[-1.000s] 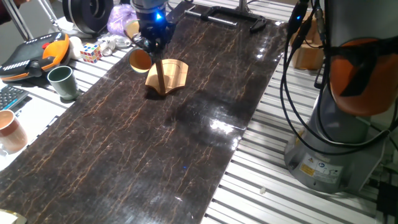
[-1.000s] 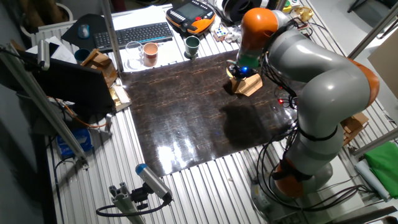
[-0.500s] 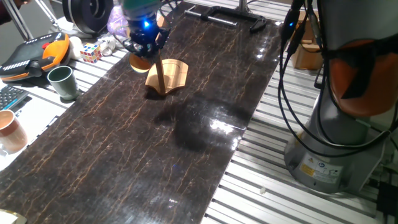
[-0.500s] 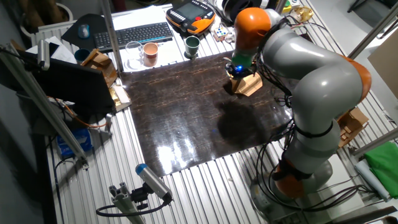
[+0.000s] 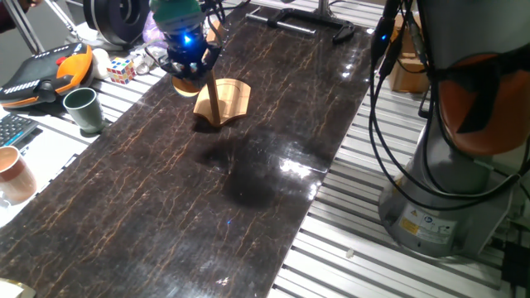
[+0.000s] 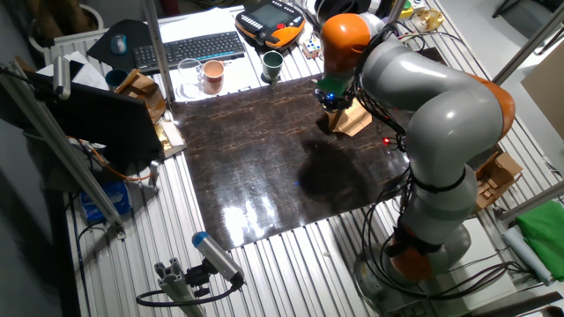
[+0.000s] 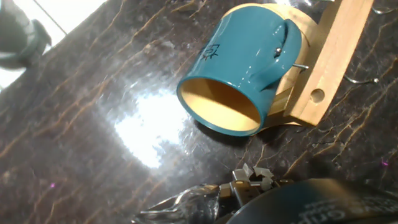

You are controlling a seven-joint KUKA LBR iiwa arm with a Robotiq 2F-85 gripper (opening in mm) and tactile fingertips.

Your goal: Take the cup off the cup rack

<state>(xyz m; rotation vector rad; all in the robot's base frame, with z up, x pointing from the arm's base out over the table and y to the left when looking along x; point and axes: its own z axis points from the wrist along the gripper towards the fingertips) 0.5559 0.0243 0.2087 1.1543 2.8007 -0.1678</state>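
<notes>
The cup [image 7: 239,59] is teal-blue outside and tan inside. It lies tilted with its mouth toward the hand camera, its handle caught on a thin metal peg of the cup rack's upright post [image 7: 329,62]. In one fixed view only the cup's tan mouth [image 5: 187,85] shows, under the gripper [image 5: 187,69] and just left of the wooden cup rack [image 5: 225,101]. In the other fixed view the gripper [image 6: 331,99] hangs over the rack [image 6: 352,120] and hides the cup. One fingertip [image 7: 249,180] shows below the cup, apart from it. The jaws are shut.
A dark green cup [image 5: 83,108] and a terracotta cup [image 5: 12,172] stand left of the dark marbled mat [image 5: 248,165]. A Rubik's cube [image 5: 121,69] and an orange teach pendant [image 5: 50,70] lie beyond them. A keyboard [image 6: 189,48] and a glass [image 6: 188,75] are at the table's far end.
The gripper has shifted left, over the cup, away from the post. The cup and the rack have stayed in place.
</notes>
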